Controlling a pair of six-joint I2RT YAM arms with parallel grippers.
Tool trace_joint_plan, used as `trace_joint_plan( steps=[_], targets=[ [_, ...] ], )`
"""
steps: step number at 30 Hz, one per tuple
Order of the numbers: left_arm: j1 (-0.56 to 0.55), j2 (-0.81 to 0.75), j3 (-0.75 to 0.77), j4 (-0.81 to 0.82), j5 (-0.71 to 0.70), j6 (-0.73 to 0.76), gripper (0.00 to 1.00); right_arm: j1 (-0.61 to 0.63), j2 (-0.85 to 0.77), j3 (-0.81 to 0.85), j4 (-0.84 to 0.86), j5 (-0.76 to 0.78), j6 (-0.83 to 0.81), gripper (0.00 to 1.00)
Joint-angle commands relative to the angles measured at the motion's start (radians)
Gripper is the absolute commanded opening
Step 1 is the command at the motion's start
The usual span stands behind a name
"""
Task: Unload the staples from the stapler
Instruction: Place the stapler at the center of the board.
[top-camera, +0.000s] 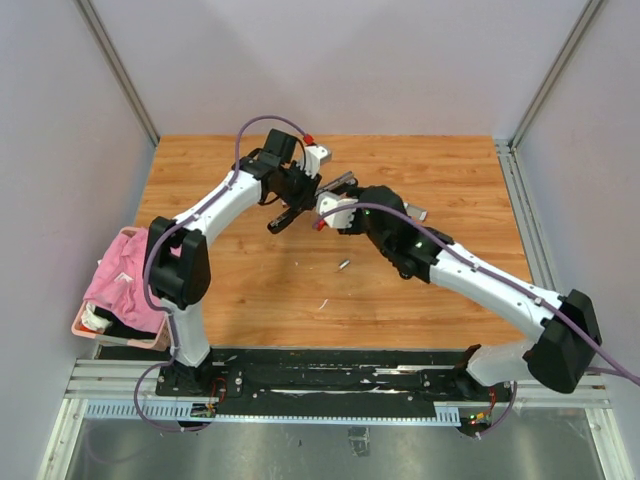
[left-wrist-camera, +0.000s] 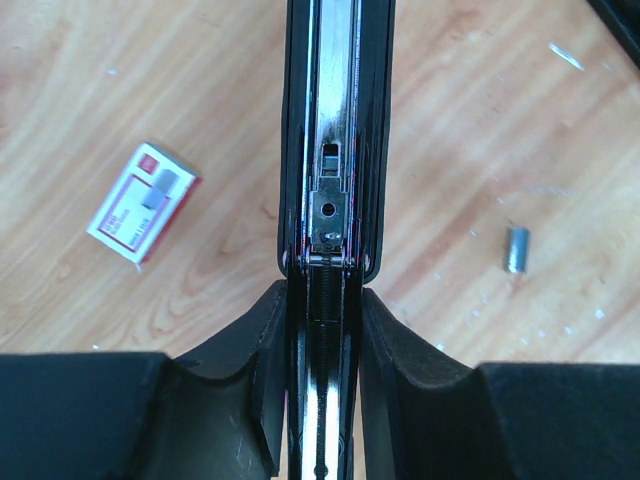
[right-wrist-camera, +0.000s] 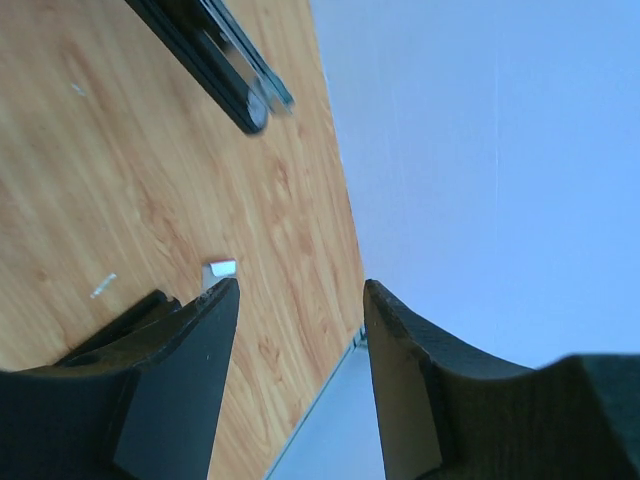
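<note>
Bright, even light overhead, only soft shadows on the table (top-camera: 250, 290). Glare streaks the metal of the stapler (left-wrist-camera: 330, 120); the wall (right-wrist-camera: 500, 150) washes out pale, near edges gone soft.

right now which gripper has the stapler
The left gripper: it is shut on the stapler, while the right gripper is open, holding nothing.

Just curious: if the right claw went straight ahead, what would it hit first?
Nothing close: the open right gripper aims past the stapler, probably toward the table edge or wall.
</note>
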Motion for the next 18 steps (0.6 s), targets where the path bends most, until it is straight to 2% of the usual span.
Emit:
trace_joint_plan(
  steps=[1, 10, 18],
  targets=[
    [-0.001, 0.056, 0.108, 0.111, -0.118, -0.090, 0.00, -0.095, -0.060, -0.026, -0.040, -0.016, 0.089, 0.54],
    [-0.001, 0.128, 0.198, 0.173, -0.289, -0.257, 0.00, -0.188, -0.087, -0.079, -0.051, 0.013, 0.156, 0.54],
    [-0.034, 0.235, 0.302, 0.139, -0.428, -0.439, 0.00, -0.241, -0.094, -0.109, -0.028, 0.003, 0.174, 0.54]
  ],
)
